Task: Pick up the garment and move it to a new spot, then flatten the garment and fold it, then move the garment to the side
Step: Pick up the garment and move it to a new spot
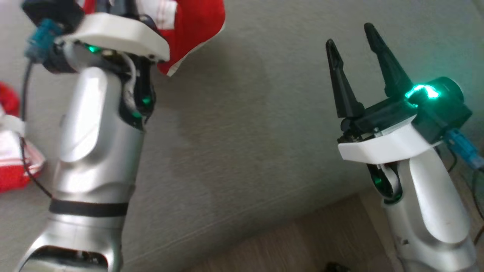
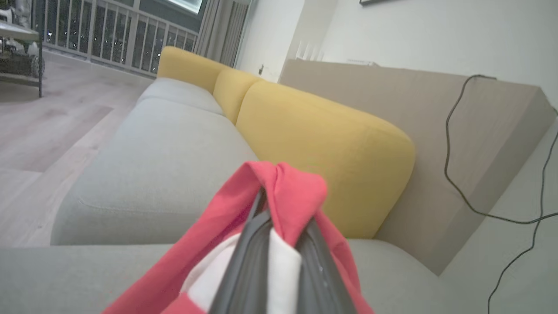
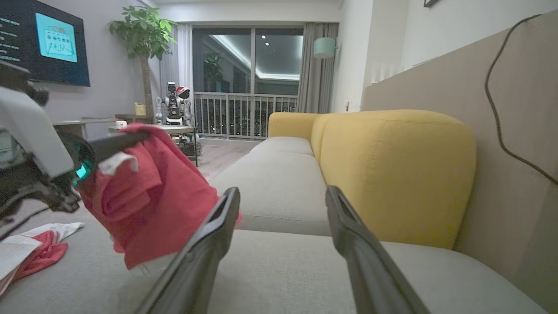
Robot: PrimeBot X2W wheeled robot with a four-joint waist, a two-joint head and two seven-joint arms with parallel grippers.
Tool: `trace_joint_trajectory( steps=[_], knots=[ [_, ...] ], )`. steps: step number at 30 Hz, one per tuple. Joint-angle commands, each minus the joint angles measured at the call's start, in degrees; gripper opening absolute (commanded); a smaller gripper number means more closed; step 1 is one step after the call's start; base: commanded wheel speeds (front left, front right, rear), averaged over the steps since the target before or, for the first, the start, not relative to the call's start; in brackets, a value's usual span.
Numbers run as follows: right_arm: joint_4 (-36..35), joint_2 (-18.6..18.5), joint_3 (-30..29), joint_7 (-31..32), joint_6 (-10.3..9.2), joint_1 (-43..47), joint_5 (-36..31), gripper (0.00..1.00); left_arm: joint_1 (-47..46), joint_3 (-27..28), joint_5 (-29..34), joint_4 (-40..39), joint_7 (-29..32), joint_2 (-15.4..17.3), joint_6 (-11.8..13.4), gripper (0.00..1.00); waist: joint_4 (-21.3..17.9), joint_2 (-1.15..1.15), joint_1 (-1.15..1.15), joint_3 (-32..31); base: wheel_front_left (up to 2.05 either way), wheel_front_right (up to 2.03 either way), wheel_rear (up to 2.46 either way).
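Left claw (image 2: 282, 208): pinched shut on a bunch of the red garment (image 2: 287, 192), with white trim wedged between the fingers, bottom centre of the left wrist view. In the head view the cloth is at the top, left of centre, hanging from that claw. In the right wrist view it dangles at centre left, clear of the grey sofa seat (image 1: 245, 132). My read: it's lifted so it can be carried to a new spot without dragging.

Right claw (image 1: 349, 34): wide open, nothing in it, upper right of the head view, well apart from the cloth. Probably parked there to take a second corner once spreading starts.

Counts:
- claws: 2, one loaded and one empty
- held garment: 1
- other red-and-white pile (image 1: 11, 151): 1, at the left edge of the head view, lying on the seat. It looks separate from the held piece, but the arm blocks the gap, so I can't rule out a connection.
- yellow back cushions (image 3: 392, 174): 2 in the right wrist view
- cable (image 2: 453, 165): 1 dark one on the panel at the right of the left wrist view

Task stage: pickup done, relocation under way. Flattening and folding not started.
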Motion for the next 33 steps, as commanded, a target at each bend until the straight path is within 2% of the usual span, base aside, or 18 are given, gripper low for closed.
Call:
trace_joint_trajectory(
  steps=[1,4,5,6,9,11,12,13,14,15,18,22,28,33],
  knots=[
    [-2.37,0.61,1.00,-0.36,-0.01,-1.80,0.73,1.00,-2.89,0.71,-0.59,-0.21,-1.55,1.03,1.59,0.00,-4.60,0.00,0.00,3.23,0.00,0.00,0.00],
    [-2.74,0.61,0.81,-0.36,-0.01,-2.17,1.84,1.00,-3.90,-1.90,-5.71,2.29,-4.03,0.98,5.96,0.00,-6.60,0.00,0.00,4.17,0.00,0.00,0.00],
    [-3.07,0.61,0.49,-0.36,-0.01,-2.48,2.49,1.00,-4.69,-5.00,-8.91,3.31,-4.89,0.97,8.84,0.00,-7.43,0.00,0.00,4.90,0.00,0.00,0.00],
    [-3.25,0.61,0.35,-0.36,-0.01,-2.65,2.76,1.00,-5.02,-6.80,-9.92,3.83,-5.11,0.97,10.12,0.00,-7.77,0.00,0.00,5.19,0.00,0.00,0.00],
    [-3.62,0.61,0.03,-0.36,-0.01,-3.10,3.39,1.00,-5.57,-11.88,-12.34,4.80,-5.32,0.96,12.93,0.00,-8.52,0.00,0.00,5.93,0.00,0.00,0.00],
    [-3.61,0.61,-0.12,-0.36,-0.01,-3.36,3.63,1.00,-5.10,-16.25,-13.93,6.41,-5.34,0.96,13.39,0.00,-8.77,0.00,0.00,6.16,0.00,0.00,0.00],
    [-3.57,0.61,-0.22,-0.36,-0.01,-3.40,3.67,1.00,-4.90,-19.30,-15.00,8.14,-5.34,0.96,13.12,0.47,-8.77,0.00,0.00,6.21,0.00,0.00,0.00],
    [-3.57,0.61,-0.22,-0.36,-0.01,-3.40,3.67,1.00,-4.90,-19.30,-15.00,8.14,-5.34,0.96,13.12,0.47,-8.77,0.00,0.00,6.21,0.00,0.00,0.00],
    [-3.51,0.61,-0.35,-0.36,-0.01,-3.41,3.65,1.00,-5.04,-21.91,-16.15,9.37,-5.34,0.96,12.76,0.96,-8.68,0.00,0.00,6.24,0.00,0.00,0.00],
    [-3.43,0.61,-0.50,-0.36,-0.01,-3.37,3.60,1.00,-5.23,-24.32,-17.22,10.44,-5.35,0.96,12.38,1.00,-8.48,0.00,0.00,6.23,0.00,0.00,0.00],
    [-3.02,0.61,-0.93,-0.36,-0.01,-3.15,3.24,1.00,-6.39,-29.45,-19.87,12.99,-5.32,0.96,11.89,1.00,-7.13,0.00,0.00,5.99,0.00,0.00,0.00],
    [-2.70,0.61,-1.35,-0.36,-0.01,-2.40,2.10,1.00,-8.19,-30.73,-19.38,12.74,-5.35,0.96,12.38,1.00,-3.93,0.00,0.00,4.83,0.00,0.00,0.00],
    [-1.49,0.61,-3.14,-0.36,-0.01,-0.14,-0.49,1.00,-6.20,-27.73,-14.21,9.07,-5.36,1.86,11.20,1.00,2.81,0.00,0.00,1.25,0.00,0.00,0.00],
    [0.25,0.61,-5.36,-0.36,-0.01,3.39,-1.67,1.00,0.32,-22.28,-9.60,0.57,-5.36,6.40,10.53,1.00,8.43,0.00,0.00,-2.27,0.00,0.00,0.00]
  ],
)
